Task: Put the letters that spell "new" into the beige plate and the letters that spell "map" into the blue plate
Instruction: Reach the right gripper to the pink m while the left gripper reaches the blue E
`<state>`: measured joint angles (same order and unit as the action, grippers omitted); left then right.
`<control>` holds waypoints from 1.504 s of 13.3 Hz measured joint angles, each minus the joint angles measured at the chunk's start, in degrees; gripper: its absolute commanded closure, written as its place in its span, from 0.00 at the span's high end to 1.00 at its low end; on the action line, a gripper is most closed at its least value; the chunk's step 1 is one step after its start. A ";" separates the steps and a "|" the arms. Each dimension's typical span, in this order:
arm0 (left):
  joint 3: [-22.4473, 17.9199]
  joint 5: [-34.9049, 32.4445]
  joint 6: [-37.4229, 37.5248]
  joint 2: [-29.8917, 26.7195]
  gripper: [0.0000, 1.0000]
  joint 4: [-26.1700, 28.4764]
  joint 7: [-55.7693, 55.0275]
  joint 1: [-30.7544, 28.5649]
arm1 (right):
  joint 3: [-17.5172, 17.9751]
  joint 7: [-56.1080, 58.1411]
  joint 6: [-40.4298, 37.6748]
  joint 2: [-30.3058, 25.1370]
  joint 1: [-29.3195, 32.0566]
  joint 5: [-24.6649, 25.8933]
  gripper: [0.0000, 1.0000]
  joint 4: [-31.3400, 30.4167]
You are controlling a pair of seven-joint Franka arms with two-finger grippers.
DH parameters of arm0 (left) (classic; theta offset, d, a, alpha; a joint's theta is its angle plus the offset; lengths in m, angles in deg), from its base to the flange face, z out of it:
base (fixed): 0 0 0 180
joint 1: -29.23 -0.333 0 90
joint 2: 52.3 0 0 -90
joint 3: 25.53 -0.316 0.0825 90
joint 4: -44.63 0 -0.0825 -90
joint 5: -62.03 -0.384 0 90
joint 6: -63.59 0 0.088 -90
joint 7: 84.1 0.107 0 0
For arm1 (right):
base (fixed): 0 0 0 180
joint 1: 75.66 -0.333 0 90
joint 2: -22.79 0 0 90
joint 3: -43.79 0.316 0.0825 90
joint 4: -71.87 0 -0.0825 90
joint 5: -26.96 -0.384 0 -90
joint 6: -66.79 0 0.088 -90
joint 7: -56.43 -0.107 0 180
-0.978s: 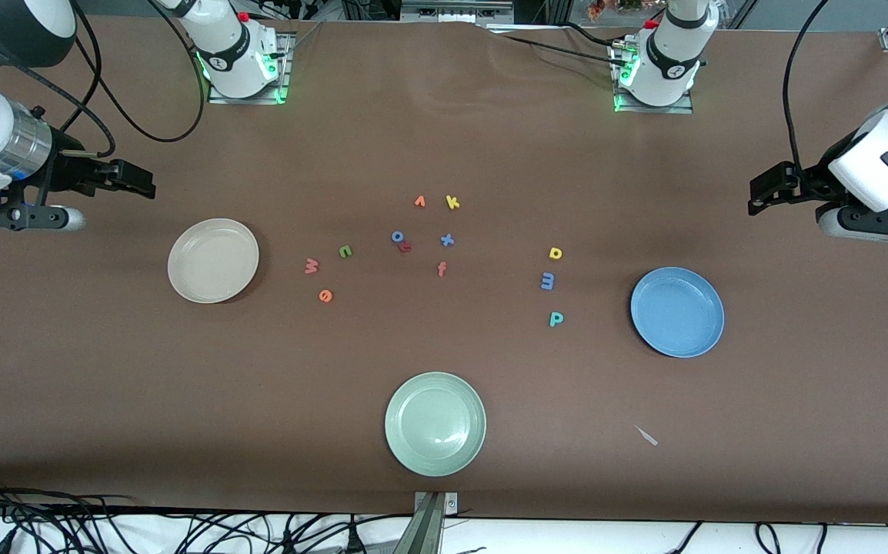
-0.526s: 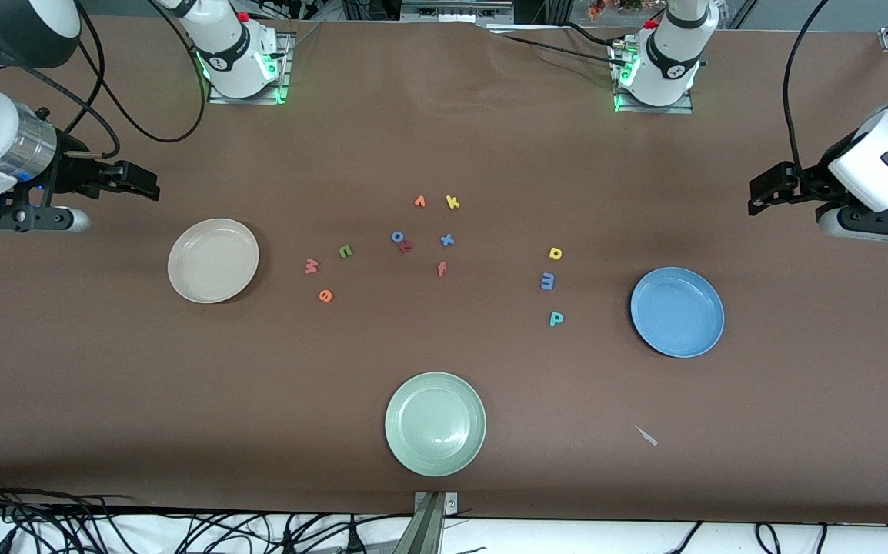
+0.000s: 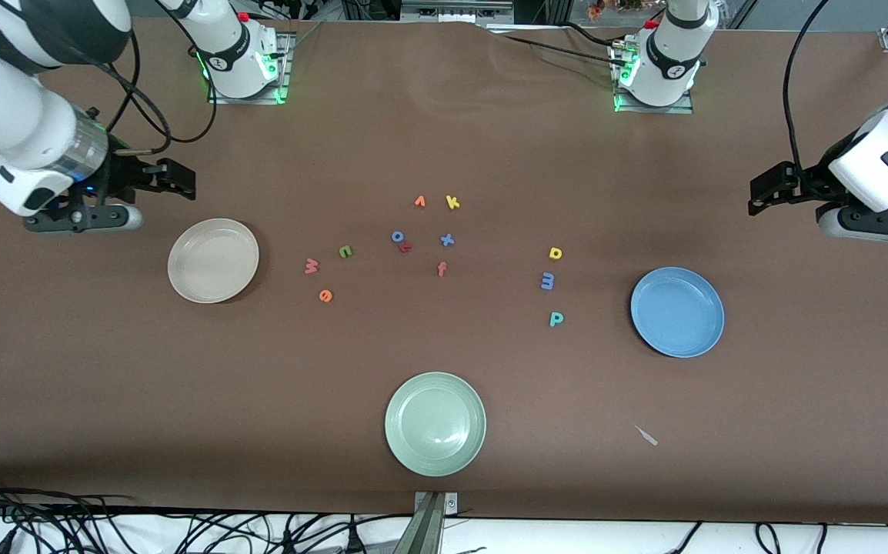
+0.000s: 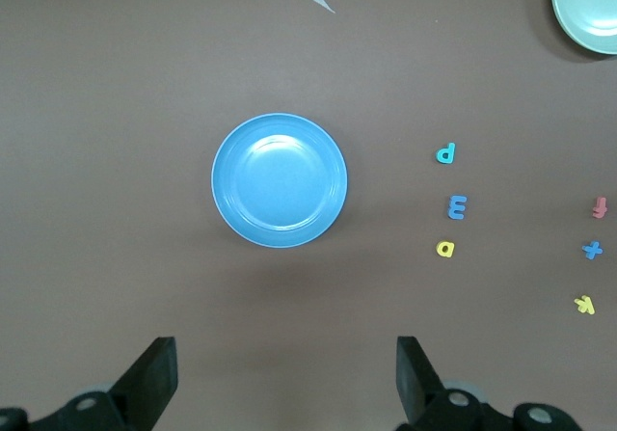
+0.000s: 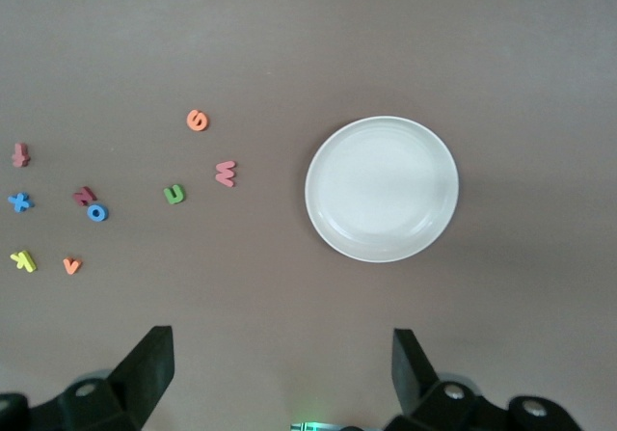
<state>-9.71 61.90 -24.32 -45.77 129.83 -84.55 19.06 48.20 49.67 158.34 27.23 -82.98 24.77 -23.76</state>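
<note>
Front view is showing the desk (image 3: 105,385) with nothing sorted yet: the beige plate (image 3: 213,261) and the blue plate (image 3: 677,312) are both lying empty. The green "n" (image 3: 345,251), salmon "w" (image 3: 311,266) and orange "e" (image 3: 325,295) are sitting just beside one another between the beige plate and the middle cluster. The yellow "a" (image 3: 555,253), blue "m" (image 3: 548,282) and teal "p" (image 3: 556,318) are lying in a row near the blue plate, toward the left arm's end.

The right end effector (image 3: 171,178) is hanging over bare desk close to the beige plate, fingers apart and carrying nothing. The left end effector (image 3: 769,188) is waiting over its own end of the desk, fingers likewise apart and empty.

The step in hand looks like the right arm's reach for one of the "new" letters. Doing it well probably means coming straight down over a single letter, closing across its narrow width, and steering clear of the salmon "f" (image 3: 442,268).

The right wrist view is showing the beige plate's bare inside and a dark red letter (image 5: 85,196) touching a blue "o" (image 5: 96,212), which the front view is barely separating. The left wrist view alone is showing the left fingers (image 4: 154,378) spread wide.
</note>
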 measured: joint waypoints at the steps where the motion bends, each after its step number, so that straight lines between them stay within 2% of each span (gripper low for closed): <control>1: 0.00 0.00 0.00 0.00 1.00 0.00 0.00 0.00 | 0.03 -0.04 0.40 0.37 -0.88 0.00 1.00 -0.01; 6: 0.00 0.00 -0.01 0.00 1.00 -0.02 0.00 0.00 | 0.08 -5.89 3.32 3.16 -4.83 0.00 1.00 -0.79; 12: 0.09 0.42 0.07 2.54 1.00 0.04 0.15 -0.09 | 0.11 -13.35 17.25 7.68 -9.78 0.00 1.00 -9.09; 18: 1.58 1.36 0.07 13.53 1.00 0.35 0.26 5.05 | 0.10 -17.90 28.95 11.46 -11.26 -0.02 1.00 -15.73; 20: 1.65 1.37 -2.29 17.58 1.00 0.37 0.26 7.76 | 0.10 -19.15 31.54 12.34 -11.96 -0.02 1.00 -17.01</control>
<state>-8.05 63.28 -26.61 -28.18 130.21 -84.29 26.82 48.30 30.52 189.88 39.57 -94.94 24.75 -40.77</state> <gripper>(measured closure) 0.000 0.000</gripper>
